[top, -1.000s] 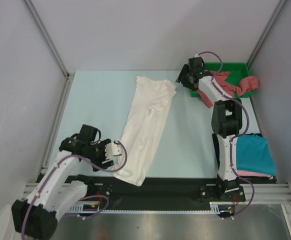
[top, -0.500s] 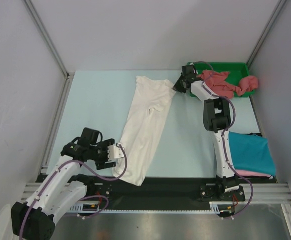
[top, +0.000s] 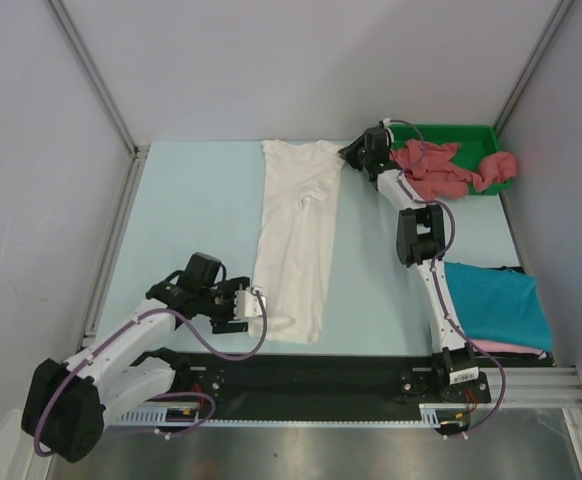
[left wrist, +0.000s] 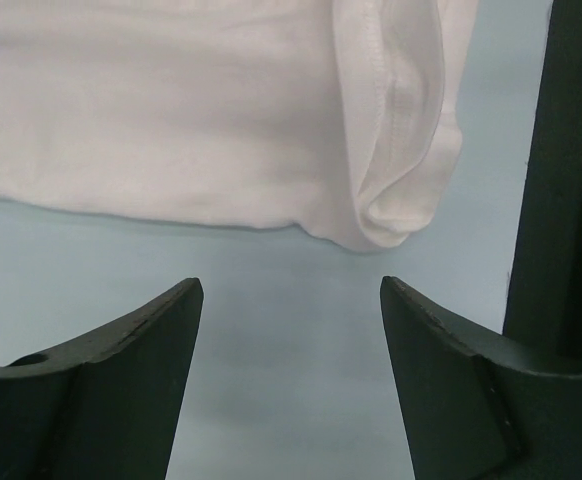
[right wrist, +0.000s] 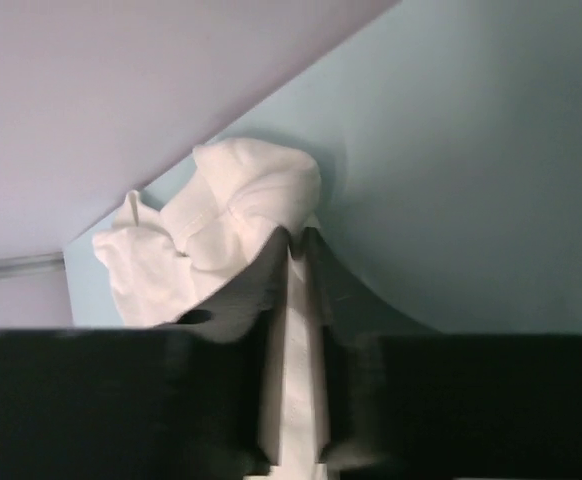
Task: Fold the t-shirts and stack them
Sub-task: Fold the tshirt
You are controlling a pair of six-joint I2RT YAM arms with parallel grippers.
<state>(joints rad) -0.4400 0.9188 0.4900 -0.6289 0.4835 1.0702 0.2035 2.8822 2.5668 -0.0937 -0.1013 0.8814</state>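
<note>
A white t-shirt (top: 296,230), folded lengthwise into a long strip, lies down the middle of the table. My right gripper (top: 354,155) is shut on its far right corner; in the right wrist view (right wrist: 296,240) white cloth (right wrist: 231,200) is pinched between the fingers. My left gripper (top: 259,308) is open and empty just left of the shirt's near hem. In the left wrist view (left wrist: 291,290) the hem corner (left wrist: 391,200) lies just ahead of the tips, apart from them. Dusty red shirts (top: 431,170) are heaped in the tray. A folded teal shirt (top: 496,305) rests on a pink one (top: 511,348).
The green tray (top: 471,130) stands at the back right corner. The teal and pink stack lies at the right near edge beside the right arm's base. Grey walls and metal rails enclose the table on three sides.
My right gripper has moved left along the back edge with the shirt's corner, and the shirt now lies straighter. My left gripper has moved right, toward the near hem.
</note>
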